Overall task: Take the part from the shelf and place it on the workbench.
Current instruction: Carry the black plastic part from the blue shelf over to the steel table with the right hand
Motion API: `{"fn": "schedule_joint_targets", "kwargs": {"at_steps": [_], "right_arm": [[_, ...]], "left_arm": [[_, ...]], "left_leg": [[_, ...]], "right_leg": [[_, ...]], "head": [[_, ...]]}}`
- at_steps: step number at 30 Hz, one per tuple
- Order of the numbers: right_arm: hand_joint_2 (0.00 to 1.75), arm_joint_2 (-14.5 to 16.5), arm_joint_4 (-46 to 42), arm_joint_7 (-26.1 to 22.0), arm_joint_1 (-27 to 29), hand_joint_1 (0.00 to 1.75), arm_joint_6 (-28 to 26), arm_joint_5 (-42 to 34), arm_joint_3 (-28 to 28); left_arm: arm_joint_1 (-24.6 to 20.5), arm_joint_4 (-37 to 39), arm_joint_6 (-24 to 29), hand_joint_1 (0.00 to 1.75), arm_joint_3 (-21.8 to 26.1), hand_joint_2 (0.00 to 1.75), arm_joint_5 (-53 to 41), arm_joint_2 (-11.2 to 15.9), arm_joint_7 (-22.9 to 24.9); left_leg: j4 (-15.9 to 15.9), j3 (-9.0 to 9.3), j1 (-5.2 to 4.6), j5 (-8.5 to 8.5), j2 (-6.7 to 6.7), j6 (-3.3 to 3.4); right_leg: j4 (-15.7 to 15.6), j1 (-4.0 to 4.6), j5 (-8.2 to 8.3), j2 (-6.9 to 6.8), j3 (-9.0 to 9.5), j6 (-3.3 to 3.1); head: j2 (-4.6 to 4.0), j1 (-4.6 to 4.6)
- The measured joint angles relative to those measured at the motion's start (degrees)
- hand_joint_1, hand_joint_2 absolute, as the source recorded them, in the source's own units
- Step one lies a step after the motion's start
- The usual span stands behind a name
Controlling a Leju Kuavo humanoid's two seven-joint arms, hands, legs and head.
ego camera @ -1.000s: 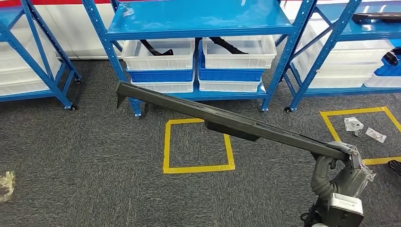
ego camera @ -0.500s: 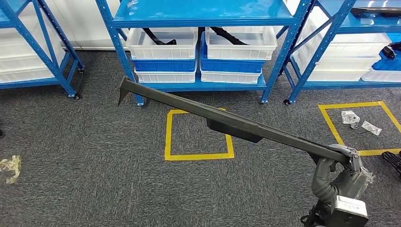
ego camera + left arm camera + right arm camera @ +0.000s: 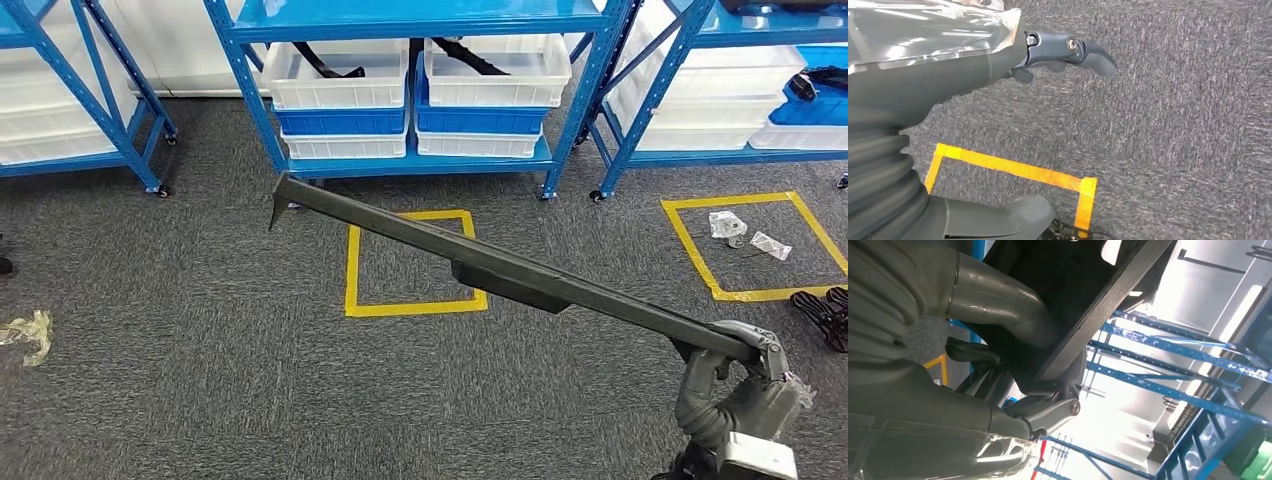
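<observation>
- At the lower right of the head view, the right hand point(image 3: 742, 388) has its fingers point(image 3: 757, 338) closed around one end of the long black trim part point(image 3: 500, 268); the right wrist view shows the thick grey thumb point(image 3: 998, 305) pressed against the part's dark underside point(image 3: 1083, 285).
- From that grip the part reaches up and to the left across the picture, held clear of the grey carpet floor point(image 3: 200, 380), passing over a yellow tape square point(image 3: 352, 270) on the floor and ending in a hooked tip point(image 3: 281, 200) near the foot of the blue shelf point(image 3: 420, 20).
- The left hand point(image 3: 1068, 50) hangs over the carpet beside a taped yellow corner point(image 3: 1083, 185); its fingers are spread apart and hold nothing.
- Beyond the part, white and blue bins point(image 3: 410, 100) sit on the shelf's lower level, with other dark parts lying in them.
- Judged from this, the pickup is done: the part is off the shelf and carried in one hand.
- What is left is the carry to the desk and the set-down; no desk can be seen, so the robot seems to be some way short of placing.
</observation>
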Motion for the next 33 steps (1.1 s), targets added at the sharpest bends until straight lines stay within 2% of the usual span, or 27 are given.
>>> {"fn": "schedule_joint_targets", "kwargs": {"at_steps": [1, 2, 4, 5, 6, 7, 8, 9, 11, 13, 15, 16, 17, 19, 20, 21, 22, 23, 24, 25, 26, 27, 28, 29, 31, 32, 33], "right_arm": [[1.75, -0.01, -0.02, 0.15, -0.08, 1.75, 0.01, 0.13, 0.01], [1.75, 0.0, -0.02, 0.31, -0.21, 1.75, 0.01, 0.3, 0.02], [1.75, 0.06, -0.02, 0.66, -0.64, 1.75, 0.04, 0.77, 0.04], [1.75, 0.14, -0.01, 0.87, -0.9, 1.75, 0.07, 1.07, 0.04], [1.75, 0.26, -0.01, 1.1, -1.17, 1.75, 0.13, 1.4, 0.03], [1.75, 0.42, -0.01, 1.32, -1.4, 1.75, 0.25, 1.71, 0.01], [1.75, 0.57, -0.01, 1.44, -1.57, 1.75, 0.37, 1.95, -0.03], [1.75, 0.71, -0.01, 1.52, -1.69, 1.75, 0.5, 2.1, -0.07], [1.75, 0.91, -0.03, 1.56, -1.88, 1.75, 0.64, 2.27, -0.11], [1.75, 1.05, -0.04, 1.56, -2.11, 1.75, 0.7, 2.37, -0.13], [1.75, 1.15, -0.1, 1.57, -2.26, 1.75, 0.83, 2.39, -0.15], [1.75, 1.2, -0.13, 1.57, -2.29, 1.75, 0.94, 2.38, -0.17], [1.75, 1.24, -0.15, 1.57, -2.34, 1.75, 1.04, 2.38, -0.23], [1.75, 1.28, -0.14, 1.58, -2.52, 1.75, 1.15, 2.37, -0.32], [1.75, 1.28, -0.13, 1.59, -2.59, 1.75, 1.17, 2.37, -0.37], [1.75, 1.29, -0.11, 1.6, -2.64, 1.75, 1.2, 2.37, -0.39], [1.75, 1.3, -0.08, 1.61, -2.67, 1.75, 1.25, 2.34, -0.43], [1.75, 1.3, -0.04, 1.61, -2.75, 1.75, 1.33, 2.32, -0.46], [1.75, 1.31, -0.01, 1.61, -2.89, 1.75, 1.46, 2.29, -0.48], [1.75, 1.32, 0.02, 1.61, -3.14, 1.75, 1.65, 2.29, -0.49], [1.75, 1.33, 0.04, 1.61, -3.46, 1.75, 1.85, 2.34, -0.49], [1.75, 1.36, 0.07, 1.63, -3.72, 1.75, 2.02, 2.41, -0.5], [1.75, 1.38, 0.13, 1.64, -3.99, 1.75, 2.21, 2.49, -0.52], [1.75, 1.4, 0.2, 1.67, -4.19, 1.75, 2.38, 2.54, -0.54], [1.75, 1.48, 0.39, 1.69, -4.59, 1.75, 2.78, 2.62, -0.58], [1.75, 1.53, 0.46, 1.69, -4.77, 1.75, 2.93, 2.66, -0.6], [1.75, 1.57, 0.5, 1.68, -4.89, 1.75, 3.05, 2.7, -0.62]], "left_arm": [[0.06, 0.0, 0.03, 0.0, -0.02, 1.75, -0.1, 0.02, 0.02], [0.11, 0.0, 0.05, 0.0, -0.04, 1.75, -0.22, 0.03, 0.06], [0.13, 0.0, 0.13, 0.0, -0.14, 1.75, -0.57, 0.01, 0.22], [0.1, 0.0, 0.18, 0.0, -0.2, 1.75, -0.74, 0.01, 0.35], [0.06, 0.0, 0.22, 0.0, -0.28, 1.75, -0.88, 0.01, 0.47], [0.01, 0.0, 0.27, 0.0, -0.38, 1.75, -1.0, 0.01, 0.61], [-0.03, 0.0, 0.3, 0.0, -0.49, 1.75, -1.06, 0.01, 0.73], [-0.09, 0.0, 0.32, 0.0, -0.6, 1.75, -1.08, 0.01, 0.81], [-0.3, -0.03, 0.34, 0.0, -0.73, 1.75, -1.14, 0.09, 0.92], [-0.46, -0.05, 0.36, 0.0, -0.8, 1.75, -1.21, 0.15, 0.94], [-0.48, -0.04, 0.38, 0.0, -0.89, 1.75, -1.25, 0.1, 1.04], [-0.51, -0.04, 0.39, 0.0, -0.95, 1.75, -1.25, 0.08, 1.12], [-0.57, -0.05, 0.41, 0.0, -1.01, 1.75, -1.25, 0.08, 1.22], [-0.7, -0.06, 0.43, 0.0, -1.11, 1.75, -1.25, 0.05, 1.37], [-0.74, -0.07, 0.43, 0.0, -1.16, 1.75, -1.25, 0.01, 1.42], [-0.74, -0.07, 0.42, 0.0, -1.2, 1.75, -1.25, -0.05, 1.45], [-0.74, -0.07, 0.41, 0.0, -1.23, 1.75, -1.25, -0.09, 1.47], [-0.75, -0.07, 0.41, 0.0, -1.25, 1.75, -1.25, -0.14, 1.5], [-0.76, -0.07, 0.41, 0.0, -1.25, 1.75, -1.25, -0.17, 1.53], [-0.79, -0.08, 0.41, 0.0, -1.26, 1.75, -1.25, -0.18, 1.56], [-0.82, -0.1, 0.42, 0.0, -1.27, 1.75, -1.25, -0.2, 1.6], [-0.85, -0.11, 0.43, 0.0, -1.27, 1.75, -1.25, -0.2, 1.61], [-0.89, -0.14, 0.43, 0.0, -1.28, 1.75, -1.23, -0.2, 1.6], [-0.89, -0.14, 0.42, 0.0, -1.29, 1.75, -1.19, -0.22, 1.49], [-0.77, -0.14, 0.33, 0.0, -1.3, 1.75, -0.98, -0.22, 1.01], [-0.67, -0.14, 0.26, 0.0, -1.3, 1.75, -0.81, -0.22, 0.67], [-0.58, -0.13, 0.19, 0.0, -1.3, 1.75, -0.69, -0.24, 0.39]], "left_leg": [[0.84, -0.34, 0.1, -1.34, -0.09, -0.29], [2.66, -0.82, 0.19, -3.74, -0.17, -0.58], [9.29, -2.09, 0.31, -10.13, -0.25, -0.97], [12.93, -2.6, 0.33, -12.17, -0.28, -1.05], [15.61, -2.62, 0.33, -12.89, -0.33, -1.03], [16.57, -1.85, 0.32, -12.35, -0.4, -0.9], [15.52, -0.13, 0.3, -11.0, -0.46, -0.64], [12.62, 2.47, 0.25, -9.57, -0.57, -0.23], [4.88, 7.96, 0.01, -9.03, -0.78, 0.65], [0.48, 10.41, -0.44, -9.81, -0.93, 1.14], [-0.59, 10.18, -0.65, -9.13, -0.79, 1.53], [-1.07, 9.76, -0.59, -8.51, -0.64, 1.79], [-1.51, 9.15, -0.48, -7.7, -0.46, 2.07], [-1.8, 7.53, -0.38, -6.1, -0.18, 2.38], [-1.68, 6.61, -0.39, -5.35, -0.07, 2.43], [-1.53, 5.66, -0.4, -4.67, 0.03, 2.39], [-1.34, 4.63, -0.38, -4.0, 0.1, 2.28], [-1.07, 3.52, -0.31, -3.33, 0.17, 2.11], [-0.74, 2.42, -0.2, -2.68, 0.21, 1.87], [-0.36, 1.42, -0.13, -2.04, 0.2, 1.55], [-0.01, 0.59, -0.13, -1.42, 0.17, 1.18], [0.1, 0.17, -0.21, -0.83, 0.12, 0.82], [0.07, -0.02, -0.29, -0.29, 0.05, 0.49], [-0.16, -0.06, -0.3, 0.23, 0.0, 0.15], [-0.26, -0.36, -0.01, 0.38, -0.15, -0.54], [0.57, -0.8, 0.15, -1.07, -0.24, -0.88], [2.53, -1.49, 0.29, -3.62, -0.36, -1.15]], "right_leg": [[0.18, -0.14, 0.44, -0.08, -0.52, -0.71], [0.24, -0.32, 0.95, -0.18, -1.09, -1.46], [0.47, -0.16, 2.05, -0.32, -2.28, -2.52], [0.67, -0.01, 2.59, -0.36, -2.94, -2.74], [0.95, 0.15, 3.14, -0.38, -3.72, -2.78], [1.3, 0.29, 3.61, -0.38, -4.62, -2.74], [1.7, 0.41, 4.02, -0.37, -5.54, -2.65], [2.08, 0.49, 4.37, -0.35, -6.34, -2.54], [2.62, 0.62, 5.02, -0.34, -7.44, -2.12], [2.74, 0.5, 5.87, -0.46, -8.04, -1.25], [2.81, 0.33, 6.63, -0.55, -8.64, -0.39], [3.24, 0.34, 6.19, -0.52, -9.14, -0.25], [4.48, 0.4, 4.84, -0.44, -9.93, -0.28], [9.61, 0.32, 0.25, -0.24, -11.71, -0.64], [13.06, 0.2, -1.81, -0.17, -12.4, -0.62], [15.91, 0.1, -2.84, -0.16, -12.56, -0.3], [17.55, -0.03, -2.79, -0.16, -12.12, 0.29], [17.16, -0.16, -1.65, -0.16, -10.72, 1.07], [14.81, -0.34, -0.14, -0.16, -8.42, 1.83], [10.8, -0.56, 0.54, -0.12, -5.37, 2.29], [6.21, -0.5, 0.42, 0.0, -2.25, 2.23], [2.82, -0.39, -0.11, 0.11, -0.19, 1.74], [0.66, -0.18, -0.88, 0.26, 0.91, 1.0], [-0.01, 0.13, -0.97, 0.36, 0.99, 0.19], [0.22, -0.13, -0.07, 0.35, -0.02, -1.26], [0.2, -0.29, 0.54, 0.25, -0.56, -2.02], [0.17, -0.48, 1.24, 0.15, -1.21, -2.63]], "head": [[0.0, -0.01], [0.0, -0.03], [0.0, -0.08], [0.0, -0.08], [0.0, -0.09], [0.0, -0.09], [0.0, -0.09], [0.0, -0.1], [0.0, -0.08], [0.0, -0.04], [0.0, -0.05], [0.0, -0.06], [0.0, -0.02], [0.0, 0.1], [0.0, 0.16], [0.0, 0.17], [0.0, 0.17], [0.0, 0.17], [0.0, 0.18], [0.0, 0.18], [0.01, 0.21], [0.01, 0.15], [0.02, 0.08], [0.02, 0.0], [0.02, -0.15], [0.02, -0.17], [0.02, -0.2]]}}
